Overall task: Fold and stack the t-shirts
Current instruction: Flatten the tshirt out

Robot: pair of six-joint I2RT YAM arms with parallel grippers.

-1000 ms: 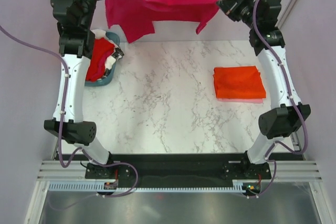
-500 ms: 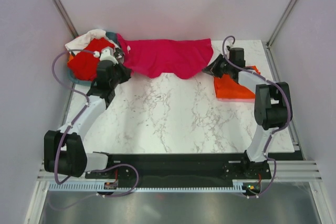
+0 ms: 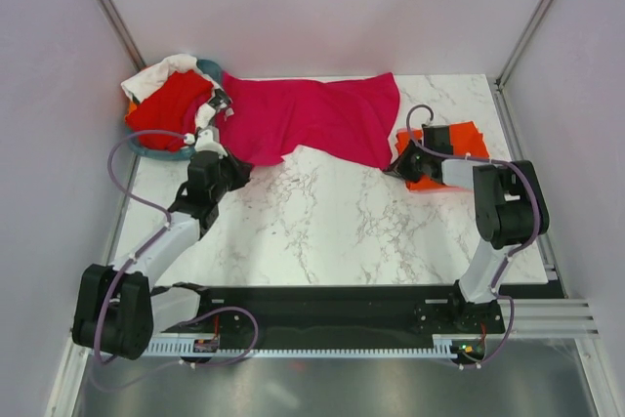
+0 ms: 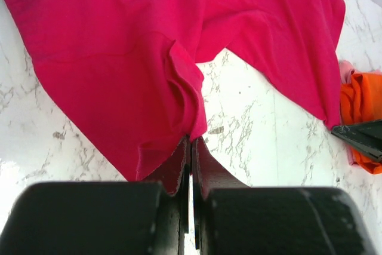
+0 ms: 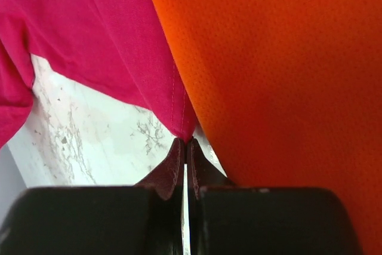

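Tightly closed, the left gripper (image 4: 191,143) clamps the near hem of the magenta t-shirt (image 4: 119,46). The right gripper (image 5: 185,143) is pinched shut on the shirt's other near corner. The shirt lies spread on the table (image 3: 322,217), just right of the basket (image 3: 156,150). A red t-shirt (image 3: 171,109) and a white t-shirt (image 3: 156,70) are heaped in the basket. The folded orange t-shirt (image 3: 467,136) lies well to the basket's right.

Black-jointed white arms (image 3: 161,241), purple cables (image 3: 109,161)

A teal basket (image 3: 166,152) sits at the marble table's (image 3: 322,231) far-left corner.
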